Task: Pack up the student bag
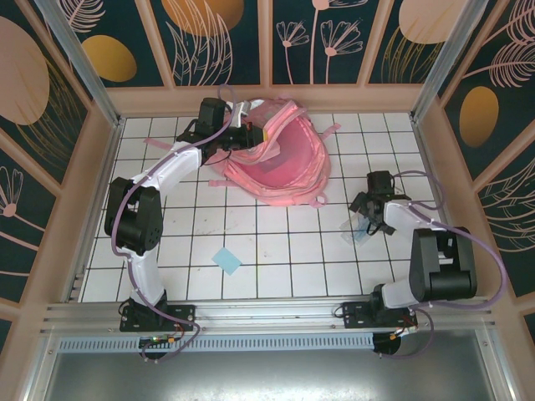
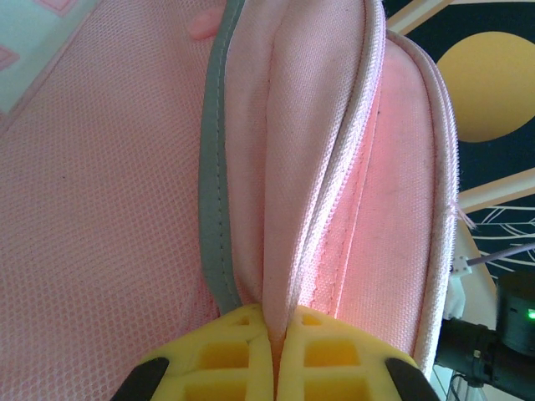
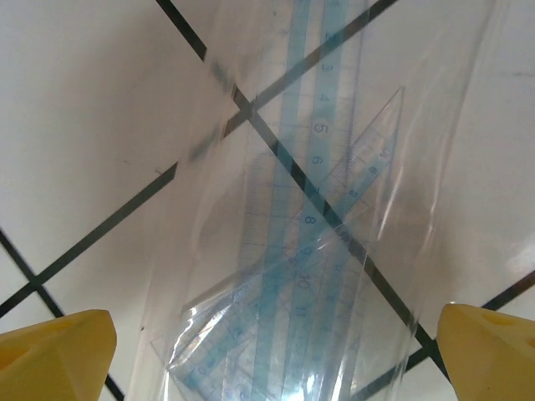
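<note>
The student bag (image 1: 280, 154), a large pink backpack, lies at the back middle of the tiled table. My left gripper (image 1: 251, 134) is at its left upper edge, shut on a fold of pink fabric beside the zip. In the left wrist view the yellow fingers (image 2: 217, 355) pinch that fold of the bag (image 2: 100, 209) at the gripper (image 2: 276, 342). My right gripper (image 1: 365, 219) hovers open over a clear plastic sleeve of blue rulers (image 1: 358, 230) on the right. In the right wrist view the sleeve (image 3: 318, 251) lies flat on the tiles between the spread fingertips (image 3: 58, 351), at the gripper (image 3: 276, 359), untouched.
A small light blue square sheet (image 1: 226, 261) lies on the tiles near the front, left of centre. Wooden walls (image 1: 435, 159) fence the table on three sides. A pink strap (image 1: 328, 132) sticks out from the bag's right side.
</note>
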